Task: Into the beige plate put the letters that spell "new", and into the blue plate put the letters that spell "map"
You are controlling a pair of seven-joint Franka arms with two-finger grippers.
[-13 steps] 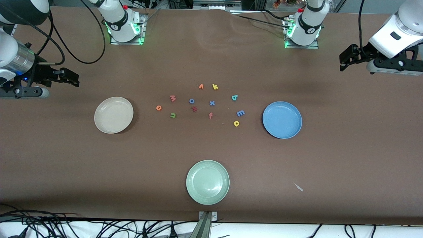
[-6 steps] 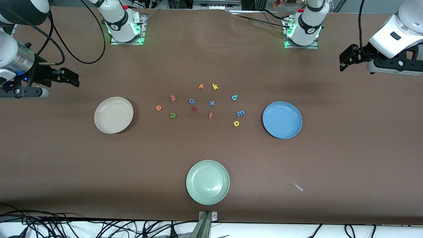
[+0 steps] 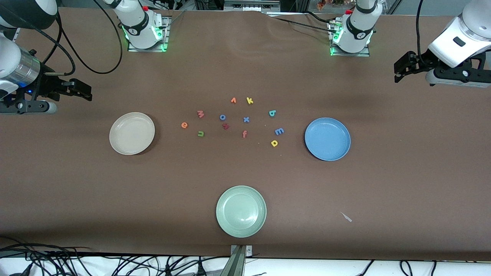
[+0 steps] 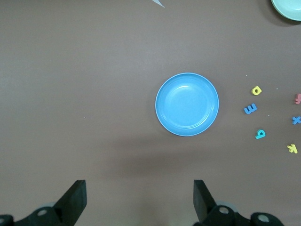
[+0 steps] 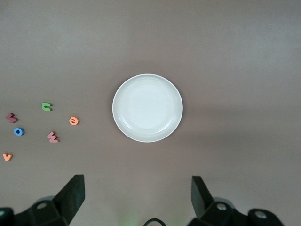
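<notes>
The empty beige plate (image 3: 132,133) (image 5: 147,107) lies toward the right arm's end. Beside it are the orange "e" (image 3: 184,125) (image 5: 74,121), green "n" (image 3: 200,133) (image 5: 46,107) and pink "w" (image 3: 200,114) (image 5: 52,137). The empty blue plate (image 3: 327,138) (image 4: 187,104) lies toward the left arm's end, with the blue "m" (image 3: 279,131) (image 4: 250,108), yellow letter (image 3: 274,143) (image 4: 256,90) and teal letter (image 3: 272,113) (image 4: 260,134) beside it. My right gripper (image 3: 85,92) (image 5: 138,197) hangs open near the beige plate. My left gripper (image 3: 399,71) (image 4: 139,200) hangs open near the blue plate. Both hold nothing.
A pale green plate (image 3: 241,211) sits near the front edge. Other letters lie mid-table: orange "v" (image 3: 233,100), yellow "k" (image 3: 249,101), blue "o" (image 3: 223,117), blue "x" (image 3: 246,119), a dark red letter (image 3: 225,126), pink "f" (image 3: 244,133). A small scrap (image 3: 346,217) lies nearer the front camera than the blue plate.
</notes>
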